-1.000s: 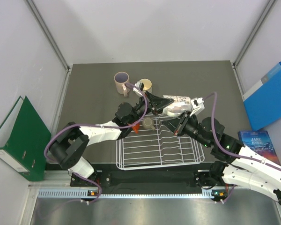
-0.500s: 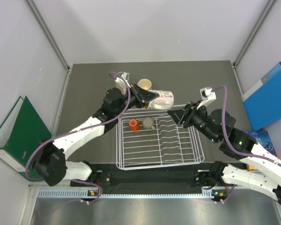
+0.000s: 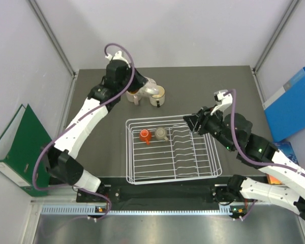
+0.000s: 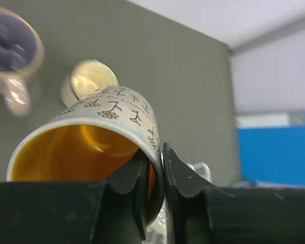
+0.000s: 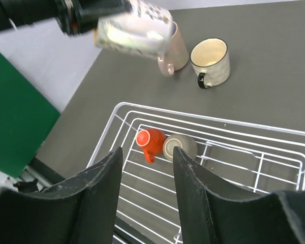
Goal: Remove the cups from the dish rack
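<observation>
In the upper left corner of the rack two small cups are seen: the red cup and, just beside it on the right, the tan cup, both resting on the wires. How they are turned cannot be told clearly. The rack is placed on the dark table, a little below the centre of the top view. The other three cups are found outside the rack, above its upper left corner. The speckled mug is held in the air and tilted, so that its orange inside is shown to the left wrist camera. The jaws of the left gripper are clamped on its wall at the rim, one finger inside and one outside. Near it the cream mug is standing upright on the table, its dark handle turned toward the rack. The pink mug is seen just left of the cream one, partly hidden by the speckled mug; whether these two touch cannot be told. The right gripper is held above the upper right edge of the rack, its jaws apart and nothing between them. Outside the table, a green binder is seen at the left edge of the top view, a blue folder at the right edge, and a book below the folder, partly covered by the right arm.
</observation>
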Controlling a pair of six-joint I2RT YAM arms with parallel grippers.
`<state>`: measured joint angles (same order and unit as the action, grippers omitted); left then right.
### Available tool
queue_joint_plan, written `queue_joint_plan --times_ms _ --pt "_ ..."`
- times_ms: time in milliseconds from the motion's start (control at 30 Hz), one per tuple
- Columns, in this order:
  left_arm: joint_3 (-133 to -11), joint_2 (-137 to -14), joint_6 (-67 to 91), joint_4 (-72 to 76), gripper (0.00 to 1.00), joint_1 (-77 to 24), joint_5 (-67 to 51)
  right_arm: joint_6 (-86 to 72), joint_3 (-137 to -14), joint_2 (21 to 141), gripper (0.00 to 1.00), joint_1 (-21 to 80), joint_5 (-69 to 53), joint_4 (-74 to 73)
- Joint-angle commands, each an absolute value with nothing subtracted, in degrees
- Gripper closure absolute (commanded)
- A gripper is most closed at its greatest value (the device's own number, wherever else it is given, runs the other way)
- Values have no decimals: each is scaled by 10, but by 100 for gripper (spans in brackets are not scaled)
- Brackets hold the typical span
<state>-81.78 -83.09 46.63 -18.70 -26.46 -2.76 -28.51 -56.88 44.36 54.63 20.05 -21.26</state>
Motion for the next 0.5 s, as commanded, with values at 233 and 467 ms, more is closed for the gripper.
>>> queue_joint_plan --times_ms 233,467 --pt "-1120 -1008 315 -517 100 -217 261 -227 -617 478 55 546 242 -245" --pt "-1187 -1056 282 -566 100 -185 304 -222 -598 473 55 547 229 -244"
